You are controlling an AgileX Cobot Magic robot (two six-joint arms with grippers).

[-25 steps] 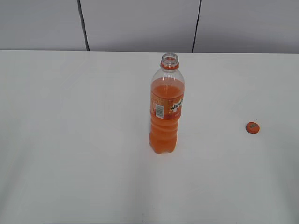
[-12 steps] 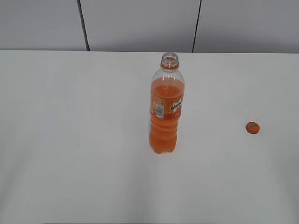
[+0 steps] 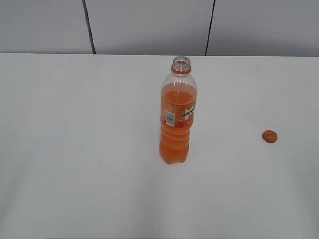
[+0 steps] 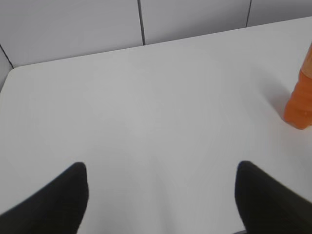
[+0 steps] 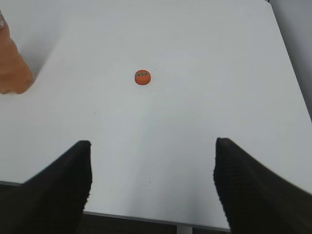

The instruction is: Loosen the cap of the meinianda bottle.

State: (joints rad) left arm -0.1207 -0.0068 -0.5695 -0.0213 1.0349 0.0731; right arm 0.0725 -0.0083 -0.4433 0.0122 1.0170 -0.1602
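The meinianda bottle stands upright mid-table, its neck open with only the orange ring on it. Its base also shows at the right edge of the left wrist view and at the left edge of the right wrist view. The orange cap lies flat on the table well to the bottle's right; the right wrist view shows it ahead of the gripper. My left gripper is open and empty above bare table. My right gripper is open and empty near the table's front edge. Neither gripper shows in the exterior view.
The white table runs to a grey panelled wall at the back. The table's front edge and right edge show in the right wrist view.
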